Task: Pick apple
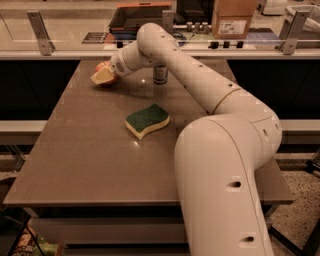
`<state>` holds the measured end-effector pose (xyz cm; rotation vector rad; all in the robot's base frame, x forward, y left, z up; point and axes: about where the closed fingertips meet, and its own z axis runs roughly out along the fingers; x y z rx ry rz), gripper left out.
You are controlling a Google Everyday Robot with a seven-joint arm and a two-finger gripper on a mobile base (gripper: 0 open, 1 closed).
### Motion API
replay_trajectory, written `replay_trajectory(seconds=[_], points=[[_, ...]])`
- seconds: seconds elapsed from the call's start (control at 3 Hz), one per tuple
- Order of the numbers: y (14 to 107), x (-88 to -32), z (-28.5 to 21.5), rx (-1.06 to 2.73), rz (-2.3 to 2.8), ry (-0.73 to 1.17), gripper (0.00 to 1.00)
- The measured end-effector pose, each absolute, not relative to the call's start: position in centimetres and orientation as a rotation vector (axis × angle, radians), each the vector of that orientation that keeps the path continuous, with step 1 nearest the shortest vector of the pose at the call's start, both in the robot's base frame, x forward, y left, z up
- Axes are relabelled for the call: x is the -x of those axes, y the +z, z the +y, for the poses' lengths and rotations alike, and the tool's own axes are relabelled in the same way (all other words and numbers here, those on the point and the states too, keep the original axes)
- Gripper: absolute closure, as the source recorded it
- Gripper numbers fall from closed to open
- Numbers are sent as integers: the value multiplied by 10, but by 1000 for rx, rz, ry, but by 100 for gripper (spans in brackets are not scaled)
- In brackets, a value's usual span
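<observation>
The apple is small and red-orange. It sits at the far left of the brown table and is mostly covered by my gripper. Only red patches show above and below the cream gripper tip. My gripper is down at the apple, reaching from the right, close to the table top. My white arm sweeps from the lower right across the table to it.
A green-and-yellow wavy sponge lies mid-table. A small can stands at the back, right of the gripper, behind my arm. A cardboard box and a dark tray sit on the counter beyond the rail.
</observation>
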<state>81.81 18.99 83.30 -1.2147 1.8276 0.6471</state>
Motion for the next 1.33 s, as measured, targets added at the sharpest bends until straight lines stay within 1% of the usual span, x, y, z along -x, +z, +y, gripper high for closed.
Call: replay_trajectory(seconds=[1.33], points=[[834,-818,190,1215,1827,647,100]])
